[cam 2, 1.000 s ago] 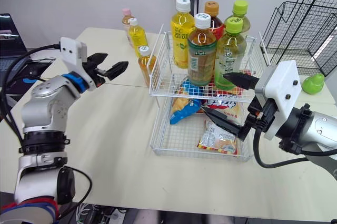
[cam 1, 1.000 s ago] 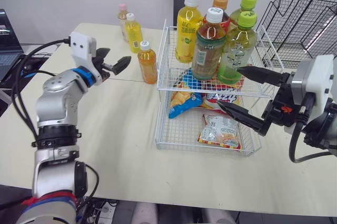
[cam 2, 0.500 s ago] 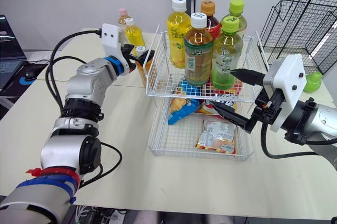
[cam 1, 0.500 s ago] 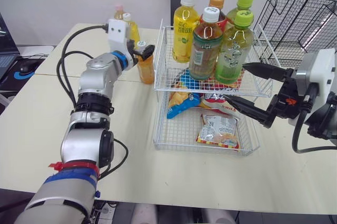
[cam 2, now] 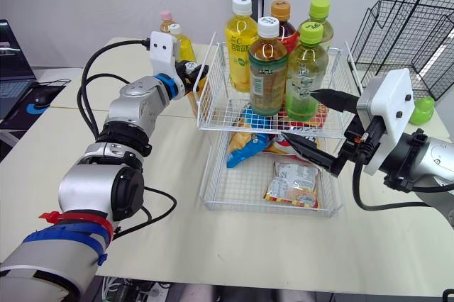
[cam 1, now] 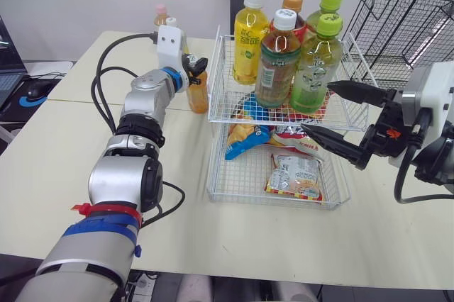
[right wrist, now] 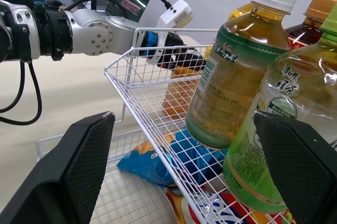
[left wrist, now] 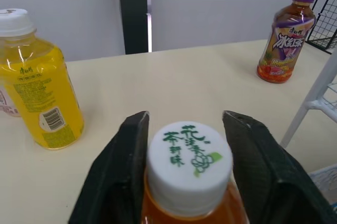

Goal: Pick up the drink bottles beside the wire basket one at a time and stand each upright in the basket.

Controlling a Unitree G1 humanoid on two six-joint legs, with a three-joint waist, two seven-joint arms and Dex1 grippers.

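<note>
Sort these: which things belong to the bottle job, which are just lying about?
Job: orange tea bottle, yellow bottle, pink-capped bottle, wire basket, bottles standing in it.
Lying about: snack packets, black wire racks, green pear-shaped object.

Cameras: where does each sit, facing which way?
Head stereo: on the head, looking forward-down at table and wire basket; both arms show.
Left wrist: looks along left gripper, jaws either side of the orange bottle cap.
Right wrist: along right gripper, jaws wide, at basket bottles.
Shared: right wrist and head views both show the left gripper at that bottle.
</note>
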